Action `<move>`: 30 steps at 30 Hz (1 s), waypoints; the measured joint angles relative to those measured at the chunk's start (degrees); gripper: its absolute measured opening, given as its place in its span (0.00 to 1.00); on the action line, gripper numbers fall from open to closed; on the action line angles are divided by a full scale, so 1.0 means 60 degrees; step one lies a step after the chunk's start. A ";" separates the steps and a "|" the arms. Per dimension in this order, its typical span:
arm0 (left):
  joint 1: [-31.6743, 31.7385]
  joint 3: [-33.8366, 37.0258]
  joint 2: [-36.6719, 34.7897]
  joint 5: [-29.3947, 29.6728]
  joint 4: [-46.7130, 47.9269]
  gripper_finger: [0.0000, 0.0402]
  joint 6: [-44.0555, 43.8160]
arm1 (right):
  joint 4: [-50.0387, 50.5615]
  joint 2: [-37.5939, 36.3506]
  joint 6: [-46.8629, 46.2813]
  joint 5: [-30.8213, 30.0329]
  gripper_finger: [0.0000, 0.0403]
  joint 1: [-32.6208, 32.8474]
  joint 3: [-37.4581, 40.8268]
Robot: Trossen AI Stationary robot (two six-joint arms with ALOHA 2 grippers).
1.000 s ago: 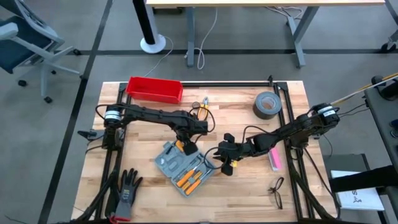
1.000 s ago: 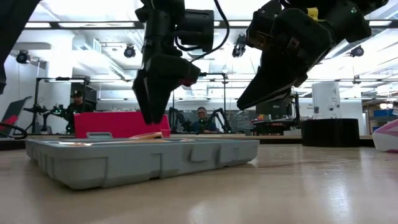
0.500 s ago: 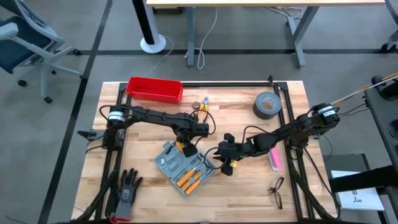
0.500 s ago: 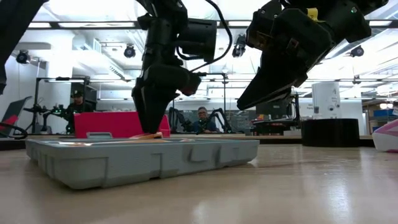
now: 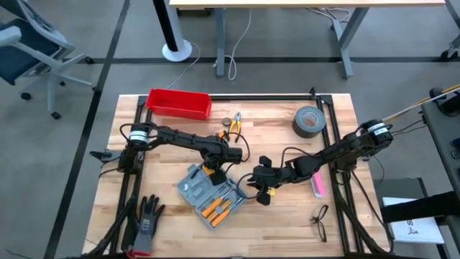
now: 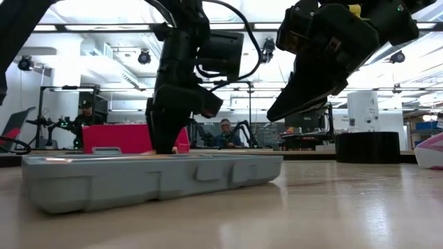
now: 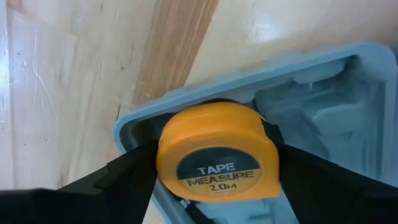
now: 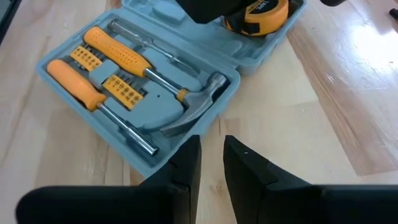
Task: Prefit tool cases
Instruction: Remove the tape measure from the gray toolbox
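Overhead, I see the tool case lying open near the middle of the table, turned at an angle, with orange-handled tools in its moulded slots. My left gripper stands directly over the case's far corner; its fingers are spread wide on either side of an orange tape measure, which sits in the corner recess, the pads touching its sides. I cannot tell whether the tape is fully seated. My right gripper hangs just beside the case's right edge, clear of it, its fingers nearly together with a narrow gap and nothing between them. From that wrist I see a hammer and two screwdrivers in their slots. A red bin stands at the table's far edge, well apart from the case.
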State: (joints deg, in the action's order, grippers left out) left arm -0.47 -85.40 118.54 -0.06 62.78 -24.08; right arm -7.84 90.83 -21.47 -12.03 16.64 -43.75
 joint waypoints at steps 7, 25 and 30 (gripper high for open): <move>-0.0004 0.0196 -0.0042 0.0243 -0.0341 0.72 0.0147 | 0.0027 0.0000 -0.0058 -0.0001 0.15 0.0000 0.0000; -0.0044 -0.0312 -0.0332 0.0270 0.0277 0.70 0.0300 | 0.0044 0.0000 -0.0073 -0.0005 0.12 0.0000 0.0000; -0.0044 -0.0790 -0.0349 0.0311 0.0776 0.70 0.0487 | 0.0229 -0.0112 -0.0069 -0.0012 0.15 -0.0004 0.0000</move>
State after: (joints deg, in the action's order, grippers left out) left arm -0.73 -90.14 116.45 1.81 67.44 -21.16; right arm -6.46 90.16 -21.89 -12.10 16.62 -43.75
